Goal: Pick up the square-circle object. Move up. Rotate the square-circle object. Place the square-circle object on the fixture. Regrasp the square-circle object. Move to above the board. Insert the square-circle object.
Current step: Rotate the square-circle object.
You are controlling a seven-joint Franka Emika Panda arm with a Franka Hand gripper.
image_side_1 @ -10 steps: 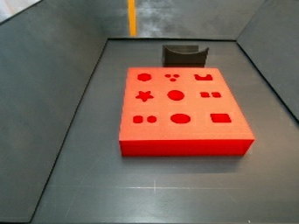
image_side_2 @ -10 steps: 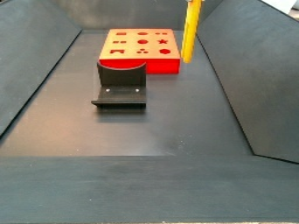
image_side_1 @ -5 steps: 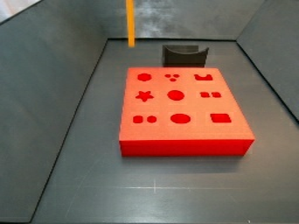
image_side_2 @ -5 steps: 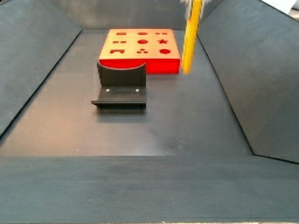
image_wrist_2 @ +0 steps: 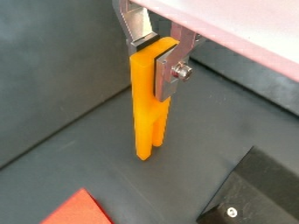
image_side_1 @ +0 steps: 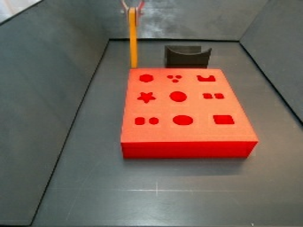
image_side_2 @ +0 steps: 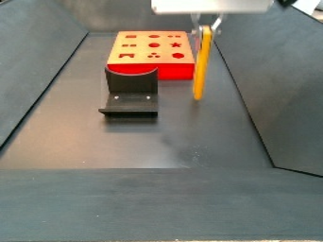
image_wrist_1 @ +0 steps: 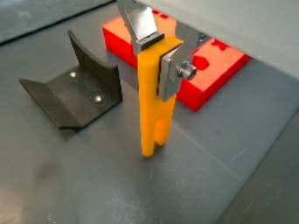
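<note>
The square-circle object (image_wrist_1: 155,109) is a slim yellow-orange peg hanging upright, its lower end near the dark floor. My gripper (image_wrist_1: 158,51) is shut on its upper end, silver fingers (image_wrist_2: 179,59) pressed on both sides. In both side views the square-circle object (image_side_2: 199,64) (image_side_1: 131,43) stands beside the board (image_side_2: 151,52), off its edge, with the gripper (image_side_2: 206,23) just showing above. The red board (image_side_1: 183,111) lies flat with shaped holes. The dark fixture (image_side_2: 130,91) (image_side_1: 187,56) sits just off one end of the board, apart from the peg.
Sloped dark grey walls (image_side_2: 271,85) close in the floor on both sides. In the wrist views the fixture (image_wrist_1: 76,83) (image_wrist_2: 251,192) and parts of the board (image_wrist_1: 201,68) (image_wrist_2: 77,208) lie close around the peg.
The peg has come down a good deal between the earlier frames and now, still upright, and the gripper's fingers have entered both side views from above.
</note>
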